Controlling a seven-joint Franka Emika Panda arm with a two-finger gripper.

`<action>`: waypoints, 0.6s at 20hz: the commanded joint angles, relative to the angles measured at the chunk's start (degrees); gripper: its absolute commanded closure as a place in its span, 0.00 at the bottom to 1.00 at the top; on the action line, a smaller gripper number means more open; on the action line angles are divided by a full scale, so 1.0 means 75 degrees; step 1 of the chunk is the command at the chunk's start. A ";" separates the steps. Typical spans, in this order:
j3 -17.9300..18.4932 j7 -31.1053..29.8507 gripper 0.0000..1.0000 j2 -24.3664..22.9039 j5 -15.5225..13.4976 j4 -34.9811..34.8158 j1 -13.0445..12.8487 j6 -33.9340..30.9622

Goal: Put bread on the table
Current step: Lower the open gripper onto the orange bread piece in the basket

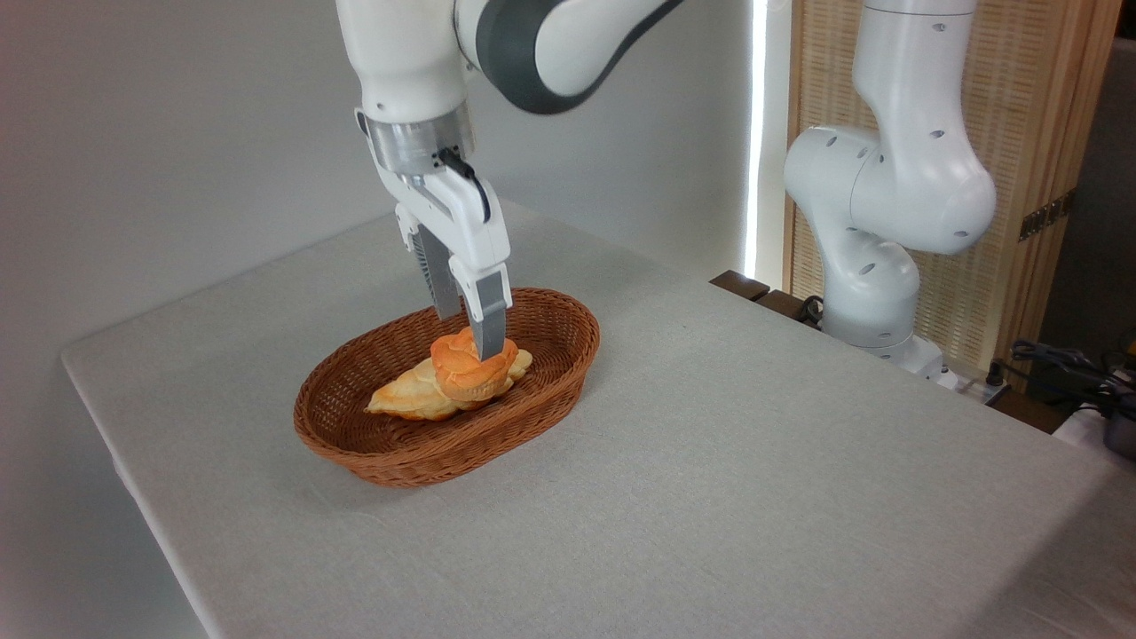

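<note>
Wicker basket [373, 448] sits toward the left end of the table [710, 497], nearer the far-left edge than the near one. Inside it, two pieces: a paler braided loaf [404, 399] lying along the basket floor, and the bread [466, 373], an orange-golden swirled bun, resting on or against the loaf near the basket's middle.

Gripper [475, 342] reaches down from above into the basket. One finger [488, 324] shows in front, its tip close to the top of the bun, not yet touching it; the other is behind and partly hidden. Fingers appear spread to either side of the bun's crown, not pressing it.

Step in hand, by my reading: the grasp. The bun is not yet out of the basket.

Next move likely calls for a firm close on the bun alone, then a straight lift clear of the basket rim and a carry out over bare cloth, with plenty free toward the right and near edges. Risk: the loaf underneath gets dragged or tipped.
</note>
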 commanded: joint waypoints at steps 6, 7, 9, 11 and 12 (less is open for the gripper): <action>-0.0107 0.0022 0.00 -0.0143 -0.0087 -0.0711 -0.0045 0.0974; -0.0107 0.0034 0.00 -0.0132 -0.0075 -0.0711 -0.0045 0.0974; -0.0119 0.0022 0.00 -0.0120 0.0170 -0.0793 -0.0057 0.0986; -0.0166 0.0022 0.06 -0.0108 0.0183 -0.0852 -0.0069 0.1009; -0.0166 0.0011 0.18 -0.0085 0.0183 -0.0875 -0.0069 0.1056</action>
